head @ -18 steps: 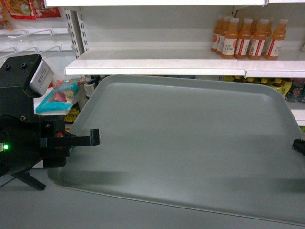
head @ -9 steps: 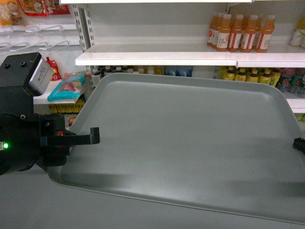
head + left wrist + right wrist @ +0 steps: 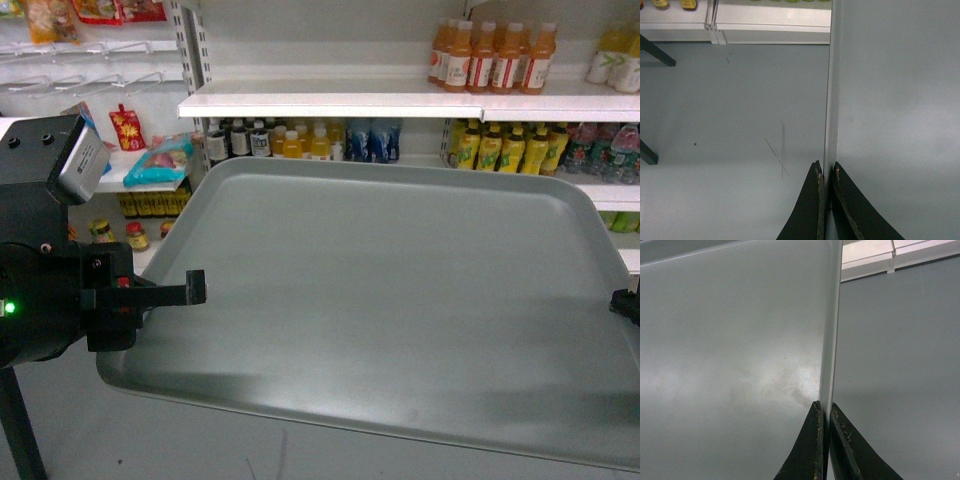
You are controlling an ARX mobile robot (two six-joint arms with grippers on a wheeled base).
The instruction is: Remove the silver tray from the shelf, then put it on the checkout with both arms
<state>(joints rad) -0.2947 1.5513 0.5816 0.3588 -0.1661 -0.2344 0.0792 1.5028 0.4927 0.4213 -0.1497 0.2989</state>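
while silver tray carries nothing, left claw and right claw pinch opposite rims.

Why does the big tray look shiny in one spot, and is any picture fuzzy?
In the right wrist view, light bounces off the silver tray as a pale glare patch near its rim, just above the right gripper. In the head view the tray looks evenly dull, with a soft shadow along its near edge. In the left wrist view the left gripper looks sharp; the floor behind looks soft.

The shelf now lies farther beyond the left claw, with drink bottles newly showing under it above the silver tray.
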